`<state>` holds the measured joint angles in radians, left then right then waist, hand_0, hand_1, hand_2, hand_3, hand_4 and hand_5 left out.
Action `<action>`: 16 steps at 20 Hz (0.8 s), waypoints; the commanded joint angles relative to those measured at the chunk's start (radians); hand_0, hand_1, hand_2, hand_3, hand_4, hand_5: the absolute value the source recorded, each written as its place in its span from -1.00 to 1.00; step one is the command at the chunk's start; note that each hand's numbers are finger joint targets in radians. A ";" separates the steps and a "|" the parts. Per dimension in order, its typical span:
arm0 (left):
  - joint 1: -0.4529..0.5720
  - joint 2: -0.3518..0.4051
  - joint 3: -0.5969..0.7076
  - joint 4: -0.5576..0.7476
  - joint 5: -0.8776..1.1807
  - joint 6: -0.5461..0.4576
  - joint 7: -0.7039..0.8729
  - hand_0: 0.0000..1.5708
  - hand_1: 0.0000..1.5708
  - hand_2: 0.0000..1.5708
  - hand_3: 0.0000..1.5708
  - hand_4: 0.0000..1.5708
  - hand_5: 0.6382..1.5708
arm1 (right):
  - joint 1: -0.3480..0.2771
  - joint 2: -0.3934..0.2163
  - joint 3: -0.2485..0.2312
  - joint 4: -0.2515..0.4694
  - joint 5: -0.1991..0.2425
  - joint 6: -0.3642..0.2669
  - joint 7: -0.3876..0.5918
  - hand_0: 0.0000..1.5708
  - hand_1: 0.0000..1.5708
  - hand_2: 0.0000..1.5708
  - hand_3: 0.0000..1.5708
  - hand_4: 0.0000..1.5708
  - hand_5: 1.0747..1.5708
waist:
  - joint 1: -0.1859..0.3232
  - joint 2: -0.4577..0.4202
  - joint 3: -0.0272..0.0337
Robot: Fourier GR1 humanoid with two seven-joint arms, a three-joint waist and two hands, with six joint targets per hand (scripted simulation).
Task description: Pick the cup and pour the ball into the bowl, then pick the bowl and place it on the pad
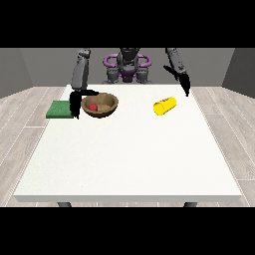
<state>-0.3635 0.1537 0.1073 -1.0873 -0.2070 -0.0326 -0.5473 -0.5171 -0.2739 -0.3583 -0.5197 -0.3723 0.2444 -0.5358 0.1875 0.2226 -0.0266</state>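
Fingers of the hand at the view's left (75, 103) are hanging at the bowl's (100, 105) rim; I cannot tell if they are gripping. Outboard of them, the green pad (60, 109) is waiting. The ball (93, 106) is sitting inside, so pouring looks done. The yellow cup (165, 105) is lying sideways below the hand at the view's right (185, 87), fingers unreadable.

Yellow cup (165, 105), brown bowl (101, 106) with red ball (93, 106), green pad (60, 109), white table (129, 159).
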 commanded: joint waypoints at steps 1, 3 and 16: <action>-0.025 0.010 -0.003 -0.036 0.005 -0.013 0.037 -1.00 -1.00 -1.00 -1.00 -1.00 -0.88 | -0.043 0.045 -0.015 0.046 -0.008 -0.070 -0.008 -1.00 -1.00 -1.00 -1.00 -1.00 0.99 | 0.037 0.052 0.0277; 0.025 0.004 -0.025 -0.075 -0.002 -0.023 0.042 -1.00 -1.00 -1.00 -1.00 -1.00 -0.90 | -0.017 0.051 -0.014 0.079 -0.002 -0.082 -0.013 -1.00 -1.00 -1.00 -1.00 -1.00 1.00 | 0.053 0.028 0.0278; -0.136 -0.009 -0.093 -0.135 -0.027 -0.060 0.015 -1.00 -1.00 -1.00 -1.00 -1.00 -0.84 | 0.277 -0.192 0.177 -0.042 0.343 -0.553 -0.040 1.00 1.00 1.00 1.00 0.65 0.99 | 0.260 0.220 0.0132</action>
<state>-0.4645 0.1598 0.0311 -1.2074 -0.2285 -0.0922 -0.5454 -0.2770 -0.3696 -0.2306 -0.6872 -0.1533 -0.1749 -0.7405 0.4024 0.3537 -0.0808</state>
